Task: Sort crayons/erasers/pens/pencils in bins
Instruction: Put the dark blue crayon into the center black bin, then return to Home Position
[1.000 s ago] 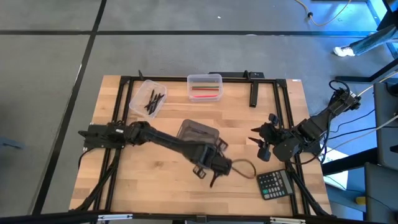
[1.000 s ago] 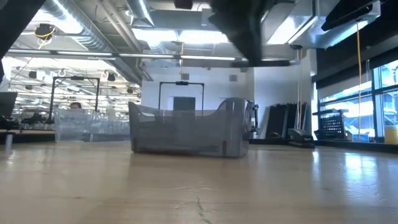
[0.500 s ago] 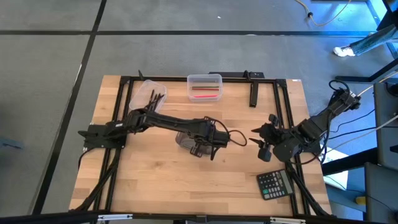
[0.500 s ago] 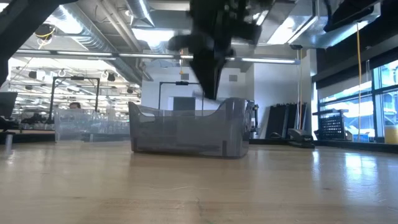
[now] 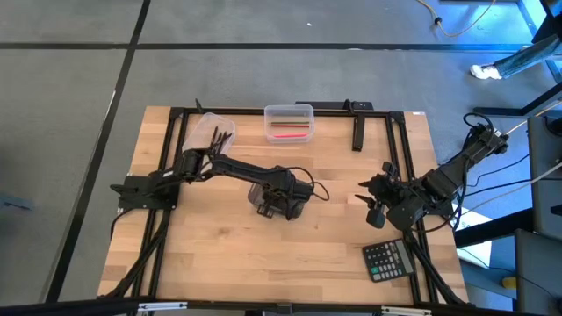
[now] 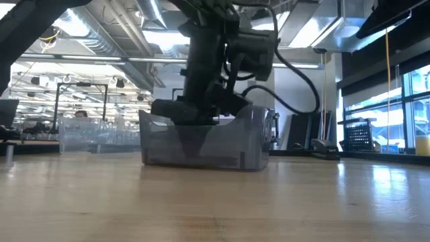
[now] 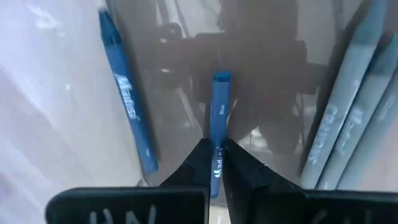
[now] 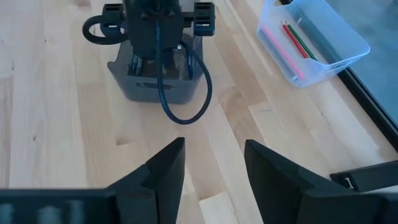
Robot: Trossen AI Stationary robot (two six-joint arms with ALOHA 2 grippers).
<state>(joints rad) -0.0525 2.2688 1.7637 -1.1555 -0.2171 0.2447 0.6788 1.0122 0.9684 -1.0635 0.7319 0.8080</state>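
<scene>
The left gripper (image 5: 279, 200) is down inside the smoky grey bin (image 6: 201, 144) in the middle of the table (image 5: 219, 254). Its two fingers are pressed together on a blue crayon (image 7: 219, 118), which points down toward the bin floor. I think the crayon is about to be let go, so this step is nearly finished. Inside the same bin another blue crayon (image 7: 127, 102) lies already, and some grey-blue crayons (image 7: 348, 118) lean at one side.

The task looks far along. The clear bin with dark sticks (image 5: 213, 139) stands at the far left corner, and the clear bin with red and pink sticks (image 5: 289, 124) stands at the far edge in the middle. On the bare wood I see no loose sticks anymore, only a black calculator (image 5: 387, 260) near the front right and a thick black bar (image 5: 358, 135) at the far right. So probably this crayon is one of the last.

The right gripper (image 5: 376, 200) waits at the right side of the table, its jaws partly open and holding nothing.

For moving, the grey bin is tight: the walls are near the fingers and the other crayons lie just beside. The safe way out is straight up, I think. Around the bin the table is open, and the right arm is well apart.
</scene>
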